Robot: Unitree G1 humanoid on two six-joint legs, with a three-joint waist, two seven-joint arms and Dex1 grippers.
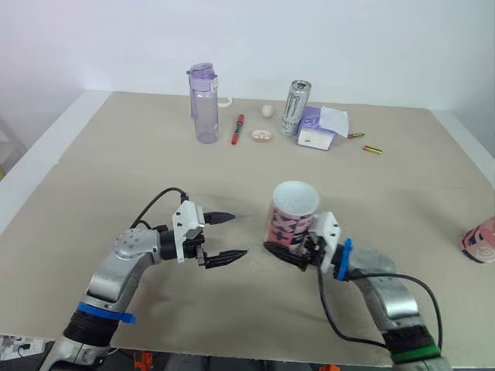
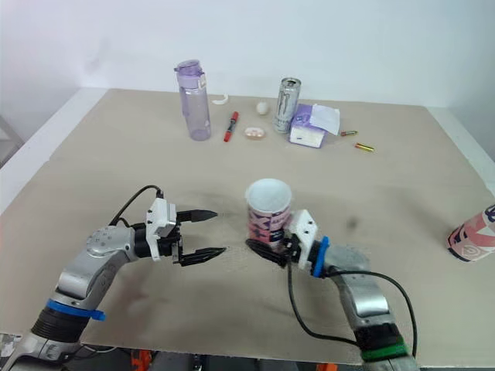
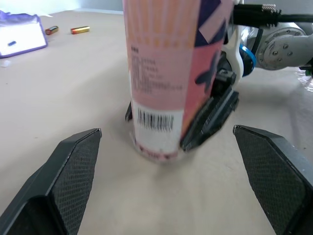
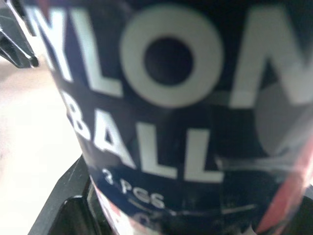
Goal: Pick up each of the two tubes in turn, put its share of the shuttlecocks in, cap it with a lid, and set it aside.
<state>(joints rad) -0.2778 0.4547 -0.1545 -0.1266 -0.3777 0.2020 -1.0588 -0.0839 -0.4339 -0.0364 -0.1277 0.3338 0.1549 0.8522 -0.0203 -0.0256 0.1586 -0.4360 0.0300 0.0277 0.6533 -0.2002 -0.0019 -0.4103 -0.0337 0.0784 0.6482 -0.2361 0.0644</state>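
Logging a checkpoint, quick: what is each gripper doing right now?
Left gripper: open, empty.
Right gripper: closed on the upright tube.

The beige counter (image 1: pixel 116 178) carries a purple water bottle (image 1: pixel 204 104) upright at 11 o'clock. A red marker (image 1: pixel 237 129), a white ball (image 1: pixel 267 110) and an energy-drink can (image 1: pixel 295 108) sit toward 12, with a tissue pack (image 1: pixel 319 133) and two batteries (image 1: pixel 373 150) toward 1. A pink shuttlecock tube (image 1: pixel 291 216) stands capped near the middle, and a second tube (image 1: pixel 479 241) lies at 4 o'clock by the edge.
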